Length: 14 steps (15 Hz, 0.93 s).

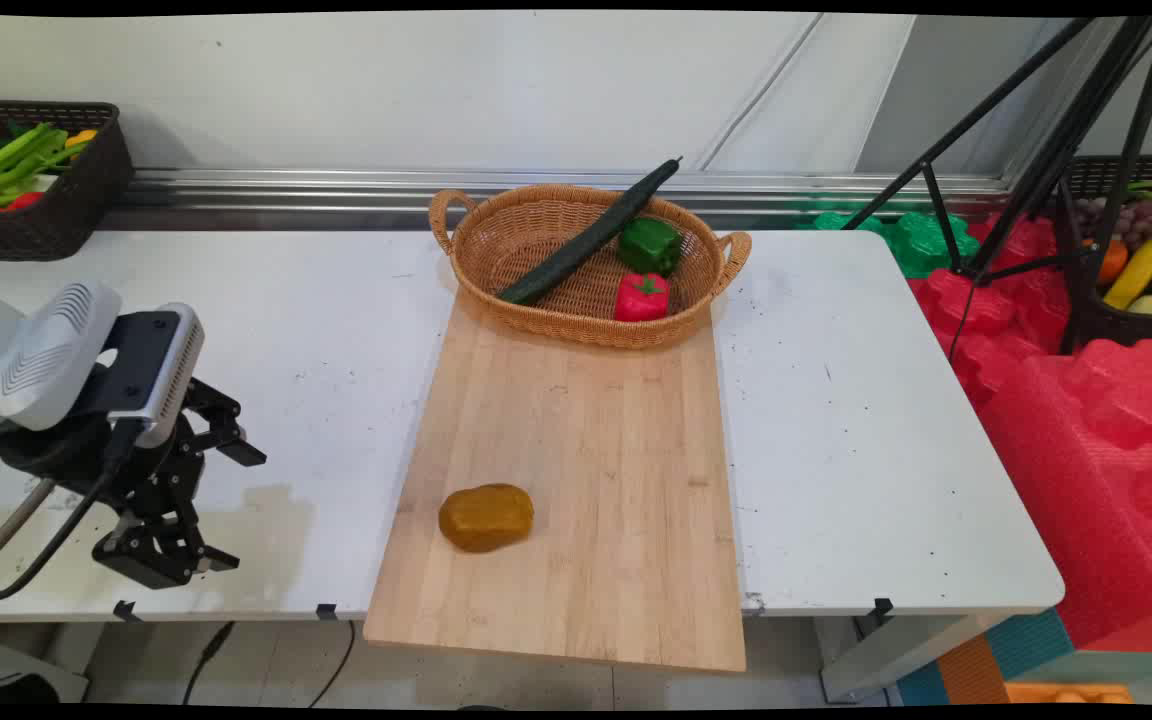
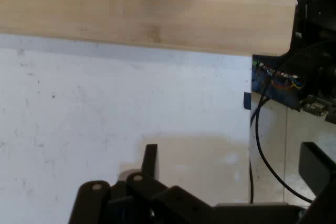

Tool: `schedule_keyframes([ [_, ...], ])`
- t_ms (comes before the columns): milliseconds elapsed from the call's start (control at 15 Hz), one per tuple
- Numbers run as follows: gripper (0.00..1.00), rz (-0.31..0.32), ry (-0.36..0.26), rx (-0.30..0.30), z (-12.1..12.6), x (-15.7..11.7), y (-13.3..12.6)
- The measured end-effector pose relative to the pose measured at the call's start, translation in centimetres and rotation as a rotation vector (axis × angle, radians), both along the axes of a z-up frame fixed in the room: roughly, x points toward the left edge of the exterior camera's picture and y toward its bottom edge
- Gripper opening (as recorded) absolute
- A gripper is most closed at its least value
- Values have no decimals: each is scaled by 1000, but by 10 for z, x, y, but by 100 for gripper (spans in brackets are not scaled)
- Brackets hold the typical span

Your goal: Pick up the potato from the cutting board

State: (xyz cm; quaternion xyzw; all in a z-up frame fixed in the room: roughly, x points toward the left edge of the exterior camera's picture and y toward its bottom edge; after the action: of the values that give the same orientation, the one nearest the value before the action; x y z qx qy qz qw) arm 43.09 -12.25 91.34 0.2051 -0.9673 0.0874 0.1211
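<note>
Tool [image 1: 191, 500] open, basket [image 1: 496, 245] holding cucumber [image 1: 576, 245], peppers [image 1: 648, 270]

The white table [image 1: 856, 420] carried a wooden cutting board [image 1: 596, 480] — its near end overhung the table's front edge. A wicker basket [image 1: 526, 250] sat across the board's far end.

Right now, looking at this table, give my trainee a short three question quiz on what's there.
1. True or false: the cucumber lies flat inside the basket.
2. Which is nearest the gripper? A red pepper, B green pepper, C potato.
3. Fill in: the potato sits on the wooden ____.

Key:
1. False; it leans over the rim.
2. C.
3. Board.
</note>
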Motion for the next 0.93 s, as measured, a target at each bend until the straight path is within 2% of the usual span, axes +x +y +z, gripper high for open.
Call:
schedule_keyframes([
  [400, 100, 1, 40, -55, 8, -5, -4],
  [933, 100, 10, 164, -147, 25, -39, -29],
])
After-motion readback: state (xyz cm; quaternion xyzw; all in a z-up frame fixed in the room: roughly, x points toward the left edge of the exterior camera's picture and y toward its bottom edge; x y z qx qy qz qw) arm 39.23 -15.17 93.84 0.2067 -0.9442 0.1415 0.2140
